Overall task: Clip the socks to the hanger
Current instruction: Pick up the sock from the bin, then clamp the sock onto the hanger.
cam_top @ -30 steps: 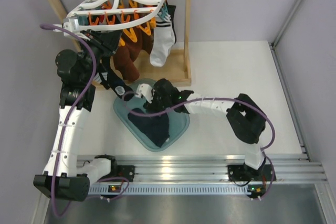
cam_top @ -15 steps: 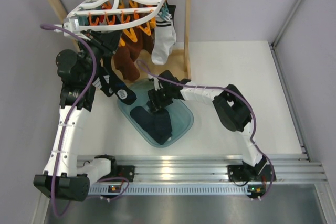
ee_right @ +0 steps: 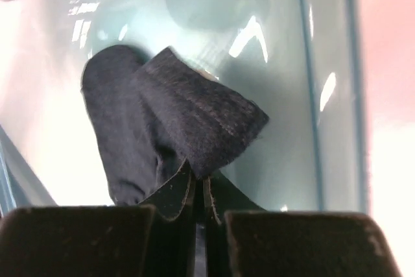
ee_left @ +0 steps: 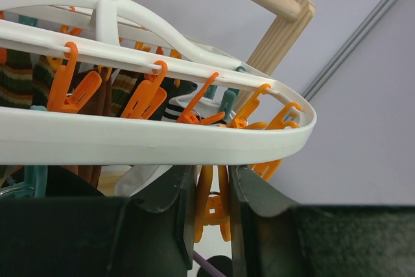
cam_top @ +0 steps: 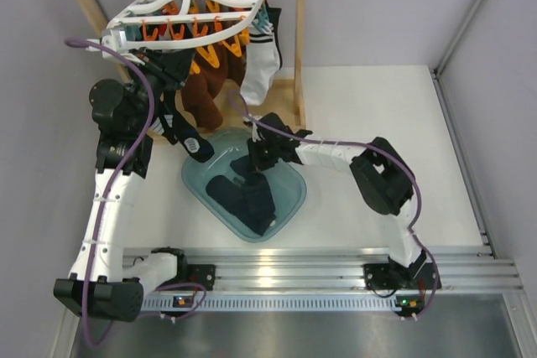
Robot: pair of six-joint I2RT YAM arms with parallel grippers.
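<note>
The white lattice hanger [cam_top: 193, 10] hangs from the wooden rack, its rim [ee_left: 162, 139] filling the left wrist view. Rows of orange clips dangle under it. My left gripper [ee_left: 213, 176] sits just below the rim, shut on one orange clip [ee_left: 212, 211] squeezed between its fingers. Dark socks [cam_top: 250, 200] lie in a translucent teal tub [cam_top: 292, 197]. My right gripper [ee_right: 198, 183] is down in the tub, shut on the folded edge of a navy sock [ee_right: 194, 128]; in the top view it [cam_top: 253, 162] is at the tub's far side.
The wooden rack frame [cam_top: 299, 48] stands at the back left. Brown socks [cam_top: 204, 94] and a white striped sock [cam_top: 258, 69] hang from the hanger. The tub sits between the two arms, near the rack's base.
My right gripper has moved over the tub, dropped onto the pile and closed on a navy sock. The left gripper still holds the same clip.
</note>
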